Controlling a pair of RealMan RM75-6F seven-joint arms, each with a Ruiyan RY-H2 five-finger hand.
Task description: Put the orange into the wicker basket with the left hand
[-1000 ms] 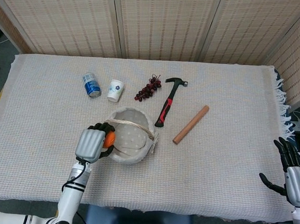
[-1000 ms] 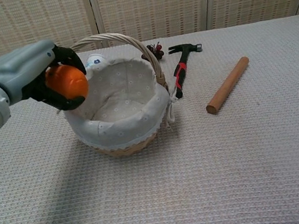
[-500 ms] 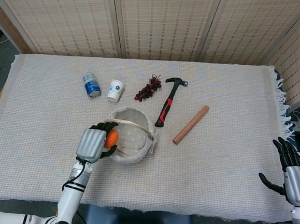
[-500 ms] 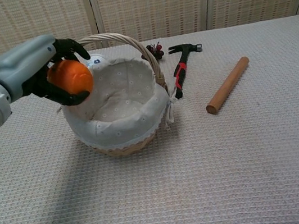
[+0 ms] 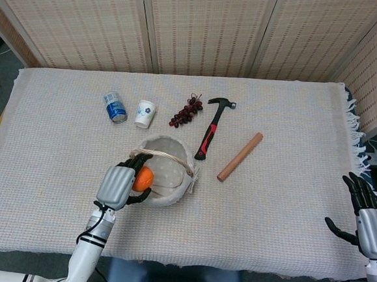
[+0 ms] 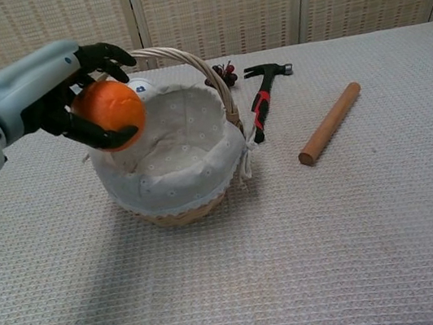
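Note:
My left hand [image 5: 118,184] [image 6: 40,91] grips the orange [image 5: 143,178] [image 6: 110,112] and holds it above the left rim of the wicker basket [image 5: 171,182] [image 6: 174,157]. The basket has a white dotted cloth lining and a wicker handle arching over it; its inside looks empty. My right hand [image 5: 367,220] stays open at the table's right edge, far from everything, and shows only in the head view.
Behind the basket lie a blue can [image 5: 115,106], a paper cup [image 5: 145,113], a bunch of dark grapes [image 5: 186,111] [image 6: 223,71] and a red-handled hammer [image 5: 210,133] [image 6: 262,99]. A wooden rolling pin [image 5: 239,157] [image 6: 329,123] lies to the right.
My left hand has shifted the orange slightly up and to the right, still over the basket's left rim. The right hand has not moved.

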